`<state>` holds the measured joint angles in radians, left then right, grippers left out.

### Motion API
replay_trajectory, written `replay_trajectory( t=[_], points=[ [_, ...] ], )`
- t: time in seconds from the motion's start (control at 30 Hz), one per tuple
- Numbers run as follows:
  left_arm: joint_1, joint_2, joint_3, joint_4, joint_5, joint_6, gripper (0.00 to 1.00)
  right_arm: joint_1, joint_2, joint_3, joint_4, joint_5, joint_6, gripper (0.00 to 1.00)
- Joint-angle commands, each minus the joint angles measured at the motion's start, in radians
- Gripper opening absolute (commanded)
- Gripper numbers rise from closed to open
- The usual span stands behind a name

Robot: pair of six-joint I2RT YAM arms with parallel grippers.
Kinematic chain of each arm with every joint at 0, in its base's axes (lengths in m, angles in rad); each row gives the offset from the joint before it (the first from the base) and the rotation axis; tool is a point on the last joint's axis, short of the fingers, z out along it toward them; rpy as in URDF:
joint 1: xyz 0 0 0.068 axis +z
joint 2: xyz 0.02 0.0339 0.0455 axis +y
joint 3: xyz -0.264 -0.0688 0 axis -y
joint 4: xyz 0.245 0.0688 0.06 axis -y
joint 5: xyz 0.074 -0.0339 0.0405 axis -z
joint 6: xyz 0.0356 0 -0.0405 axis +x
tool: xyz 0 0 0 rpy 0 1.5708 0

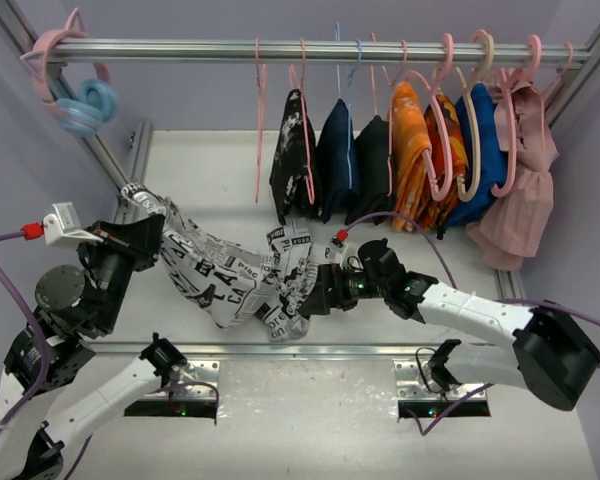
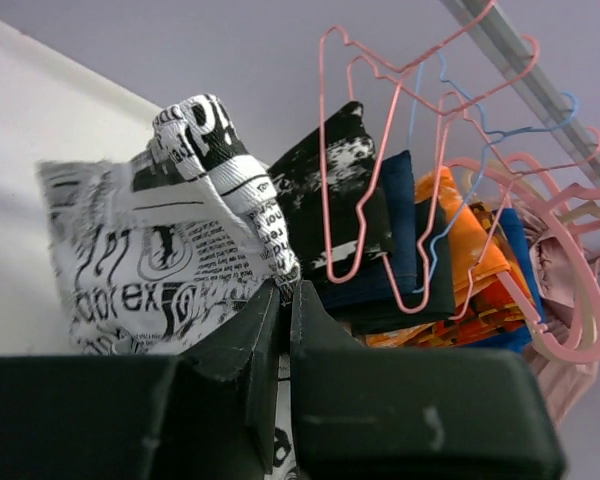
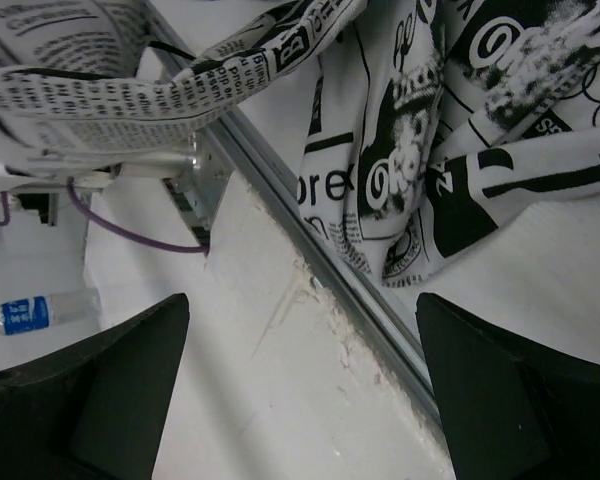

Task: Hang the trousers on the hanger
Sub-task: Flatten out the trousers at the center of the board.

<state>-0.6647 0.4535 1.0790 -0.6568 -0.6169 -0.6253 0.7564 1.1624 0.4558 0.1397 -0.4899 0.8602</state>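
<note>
The trousers (image 1: 230,275), white with black newspaper print, hang stretched between the left side and the table's middle. My left gripper (image 1: 158,228) is shut on one end of them. In the left wrist view a folded band of the trousers (image 2: 160,250) rises out of the closed left gripper (image 2: 285,285). My right gripper (image 1: 312,292) is open at the cloth's right end with nothing between its fingers. In the right wrist view the trousers (image 3: 410,150) hang just beyond the right gripper (image 3: 302,300). The hanger (image 1: 258,130), thin pale-pink wire, hangs empty on the rail; the same hanger (image 2: 325,150) shows in the left wrist view.
The metal rail (image 1: 280,50) carries a black speckled garment (image 1: 292,150), navy (image 1: 337,160), orange (image 1: 410,150) and blue (image 1: 480,150) clothes and a pink garment (image 1: 520,200). Blue rings (image 1: 85,105) hang at its left end. An aluminium frame bar (image 3: 310,270) runs under the right gripper.
</note>
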Motion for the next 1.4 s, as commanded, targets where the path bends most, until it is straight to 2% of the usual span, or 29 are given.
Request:
replay_trajectory(
  t=[0.0,0.17,0.27,0.43,0.5,0.57,0.63,0.8,0.9,0.97,1.1,1.2,1.37],
  points=[
    [-0.005,-0.019,0.051,0.207,0.08,0.103,0.0,0.097,0.166,0.13,0.196,0.213,-0.014,0.92],
    [-0.004,0.057,0.202,0.048,-0.039,0.053,0.0,0.158,0.363,0.282,0.082,0.287,-0.168,0.88],
    [-0.006,0.123,0.324,-0.088,-0.16,0.001,0.0,0.177,0.493,0.324,0.028,0.293,-0.222,0.81],
    [-0.004,0.129,0.349,-0.092,-0.211,0.03,0.0,0.239,0.542,0.302,0.017,0.382,-0.245,0.61],
    [-0.005,0.135,0.364,-0.096,-0.23,0.041,0.0,0.252,0.525,0.281,0.033,0.42,-0.248,0.5],
    [-0.006,0.147,0.386,-0.098,-0.245,0.058,0.0,0.262,0.501,0.246,0.064,0.421,-0.25,0.32],
    [-0.005,0.162,0.392,-0.097,-0.254,0.071,0.0,0.268,0.457,0.204,0.088,0.428,-0.25,0.01],
    [-0.004,0.189,0.399,-0.114,-0.269,0.085,0.0,0.268,0.333,0.115,0.068,0.503,-0.229,0.0],
    [-0.004,0.204,0.4,-0.137,-0.291,0.083,0.0,0.268,0.186,0.05,-0.017,0.629,-0.209,0.0],
    [-0.005,0.208,0.402,-0.151,-0.317,0.076,0.0,0.267,0.084,0.029,-0.054,0.657,-0.209,0.0],
    [-0.004,0.214,0.395,-0.164,-0.376,0.064,0.0,0.267,-0.041,0.034,-0.169,0.7,-0.244,0.0],
    [-0.004,0.231,0.371,-0.159,-0.396,0.064,0.0,0.267,-0.202,0.035,-0.284,0.767,-0.261,0.0],
    [-0.005,0.273,0.353,-0.161,-0.365,0.073,0.0,0.265,-0.396,0.042,-0.431,0.902,-0.261,0.0]
  ],
)
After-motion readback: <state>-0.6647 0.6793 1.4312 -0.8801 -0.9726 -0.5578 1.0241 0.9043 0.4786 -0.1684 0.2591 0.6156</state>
